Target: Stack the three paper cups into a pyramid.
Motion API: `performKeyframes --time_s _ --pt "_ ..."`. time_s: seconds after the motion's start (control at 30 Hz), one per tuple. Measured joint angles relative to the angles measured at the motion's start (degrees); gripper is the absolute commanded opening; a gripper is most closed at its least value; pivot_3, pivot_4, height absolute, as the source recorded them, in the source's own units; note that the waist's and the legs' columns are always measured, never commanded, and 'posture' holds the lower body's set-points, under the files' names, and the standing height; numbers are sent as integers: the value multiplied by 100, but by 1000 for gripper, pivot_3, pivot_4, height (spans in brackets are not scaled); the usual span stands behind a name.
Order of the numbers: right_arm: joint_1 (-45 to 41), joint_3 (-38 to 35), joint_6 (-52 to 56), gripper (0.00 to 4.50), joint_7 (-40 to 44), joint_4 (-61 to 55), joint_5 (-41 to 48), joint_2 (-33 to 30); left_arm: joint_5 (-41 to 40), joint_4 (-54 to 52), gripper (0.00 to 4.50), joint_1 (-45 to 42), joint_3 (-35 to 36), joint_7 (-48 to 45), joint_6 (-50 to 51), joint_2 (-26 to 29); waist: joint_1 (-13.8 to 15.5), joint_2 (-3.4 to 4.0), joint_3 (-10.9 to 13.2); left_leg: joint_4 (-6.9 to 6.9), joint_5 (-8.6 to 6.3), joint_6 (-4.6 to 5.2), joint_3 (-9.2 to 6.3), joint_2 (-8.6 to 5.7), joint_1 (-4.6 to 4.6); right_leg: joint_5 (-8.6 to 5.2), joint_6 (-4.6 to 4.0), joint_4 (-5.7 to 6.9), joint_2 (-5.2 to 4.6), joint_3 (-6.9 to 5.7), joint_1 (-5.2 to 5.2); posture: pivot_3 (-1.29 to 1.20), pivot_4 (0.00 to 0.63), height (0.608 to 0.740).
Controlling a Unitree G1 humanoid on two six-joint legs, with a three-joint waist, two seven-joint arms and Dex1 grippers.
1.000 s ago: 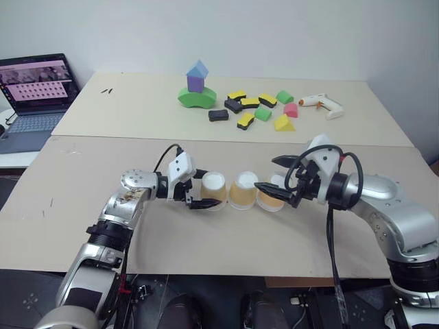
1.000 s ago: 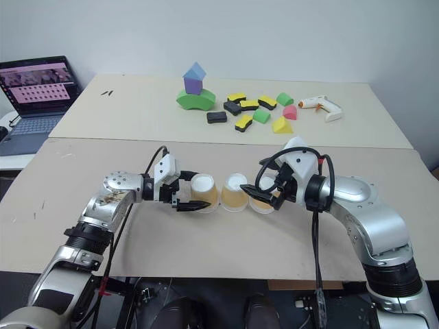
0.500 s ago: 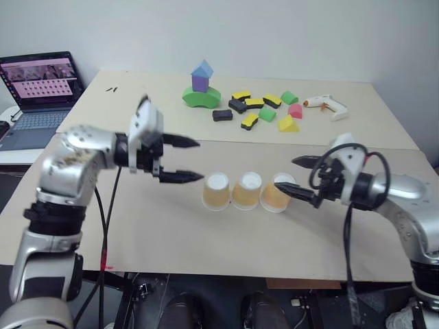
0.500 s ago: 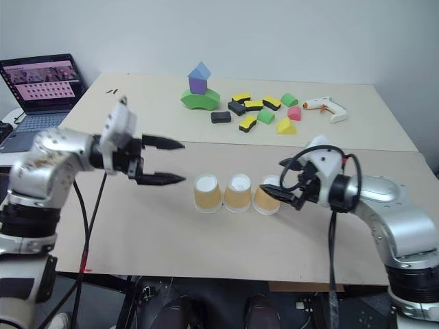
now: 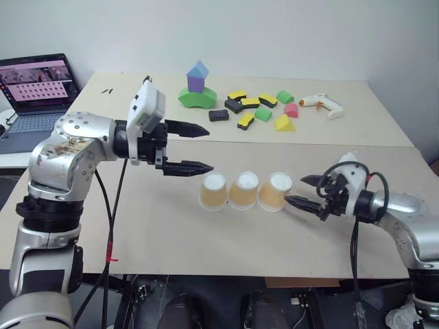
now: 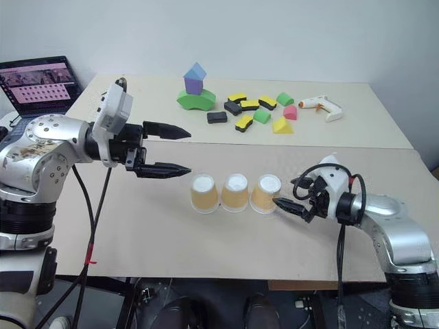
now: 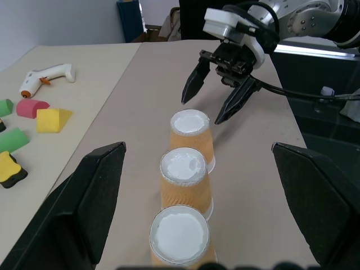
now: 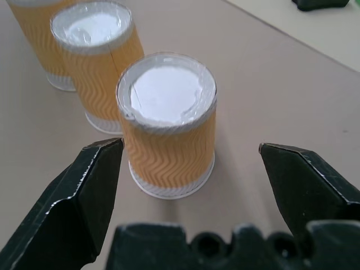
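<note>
We find the desk [image 5: 82, 226] carrying all three paper cups [image 5: 243, 190] upside down in a row near the middle of its front edge, sides touching or nearly so; no pyramid is begun. Our left gripper [image 5: 188, 147] hangs released and empty above the desk beside the row; our right gripper [image 5: 306, 191] sits released just beside the end cup [image 8: 167, 126], ungrasped. Lifting one cup onto two remains.

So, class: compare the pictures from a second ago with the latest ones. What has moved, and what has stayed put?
The left pincer left the cup at the left end and rose clear of the row, open. The right pincer drew back from the cup at the right end, open and low on the table. The three cups stay upside down in a row, unstacked; the block tower and glue gun are unchanged.
</note>
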Motion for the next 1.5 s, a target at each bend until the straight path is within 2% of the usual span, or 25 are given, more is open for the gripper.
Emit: performKeyframes --time_s 0.8,1.13,1.23,1.33,1.37,1.5 --pt "-695 631 -236 4500 61 252 -209 465 -21 -42 4425 12 -1 259 -8 13 4 0 0 1 0 0 0 -1 -1 0 0 3 0 0 -1 0 150 703" --pt "-821 649 -236 4500 46 312 -213 527 -26 -171 4425 42 0 324 -1 25 3 0 0 2 0 0 0 -1 -1 0 -1 4 0 -1 -1 0 150 703" --pt "-839 649 -236 3797 35 314 -221 528 -27 -172 4500 57 0 329 -1 25 3 0 0 1 0 0 0 -1 0 0 -1 4 0 0 -1 0 150 703" --pt "-838 649 -236 2787 -1 315 -229 529 -26 -173 4500 70 -1 332 -1 28 2 0 0 1 0 0 0 -1 -1 0 -1 4 0 0 -2 0 150 703" --pt "-839 649 -236 2610 -3 315 -229 532 -26 -178 4500 70 -1 334 -1 30 3 0 0 1 0 0 0 -1 -1 0 -1 4 0 -1 -1 0 150 703" --pt "-838 649 -236 2599 -9 314 -226 539 -28 -178 4500 70 -1 340 4 30 2 0 0 2 0 0 0 -1 -1 0 -1 4 0 0 -1 0 150 703"
